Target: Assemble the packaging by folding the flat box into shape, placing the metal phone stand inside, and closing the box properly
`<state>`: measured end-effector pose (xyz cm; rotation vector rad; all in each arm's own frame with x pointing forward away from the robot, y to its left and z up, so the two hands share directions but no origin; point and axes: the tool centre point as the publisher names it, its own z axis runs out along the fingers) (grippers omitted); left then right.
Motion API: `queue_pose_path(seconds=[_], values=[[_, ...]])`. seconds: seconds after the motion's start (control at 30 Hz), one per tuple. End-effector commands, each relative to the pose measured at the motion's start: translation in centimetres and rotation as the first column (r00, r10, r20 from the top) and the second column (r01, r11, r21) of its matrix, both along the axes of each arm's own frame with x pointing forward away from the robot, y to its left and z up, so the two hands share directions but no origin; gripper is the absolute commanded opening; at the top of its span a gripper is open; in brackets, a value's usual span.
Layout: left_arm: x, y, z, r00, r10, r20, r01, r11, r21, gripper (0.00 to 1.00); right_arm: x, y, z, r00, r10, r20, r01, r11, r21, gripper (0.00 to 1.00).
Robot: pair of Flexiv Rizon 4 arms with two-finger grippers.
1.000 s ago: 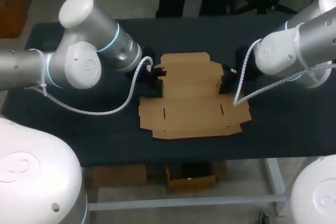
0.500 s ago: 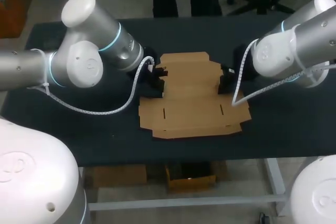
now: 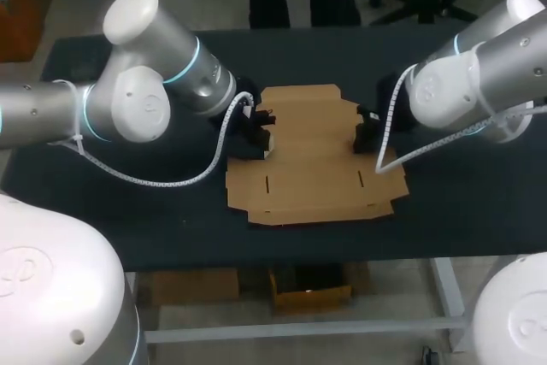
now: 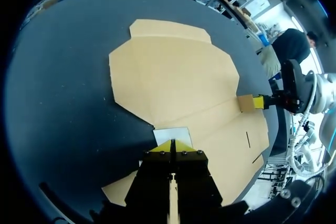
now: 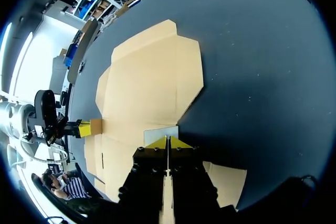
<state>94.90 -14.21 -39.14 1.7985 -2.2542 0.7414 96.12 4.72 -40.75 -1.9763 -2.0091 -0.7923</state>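
The flat box (image 3: 312, 156) lies spread out in the middle of the black table (image 3: 461, 203). It is brown and not folded yet. My left gripper (image 4: 173, 144) is at the box's left edge. Its yellow tips are squeezed close together, pinching the small left flap (image 4: 172, 134). My right gripper (image 5: 167, 141) is at the other edge, tips tight too, pinching the right flap (image 5: 161, 132). Both flaps stand up a little.
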Motion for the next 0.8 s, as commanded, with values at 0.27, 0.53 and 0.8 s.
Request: queue_pose_path(seconds=[0.27,0.53,0.8], values=[[0.18,-0.47,-0.26,1.0,-0.005,-0.005,0.005,1.0,0.005,0.0,0.17,0.71,-0.32,1.0,0.003,-0.006,-0.003,1.0,-0.013,0.0],[0.21,-0.84,-0.36,1.0,-0.012,-0.004,0.012,1.0,0.01,0.0,0.2,1.0,-0.4,1.0,0.009,-0.009,-0.009,1.0,-0.017,0.0],[0.25,-1.01,-0.52,1.0,-0.017,-0.009,0.017,1.0,0.012,0.0,0.16,1.12,-0.5,1.0,0.011,-0.011,-0.011,1.0,-0.019,0.0]])
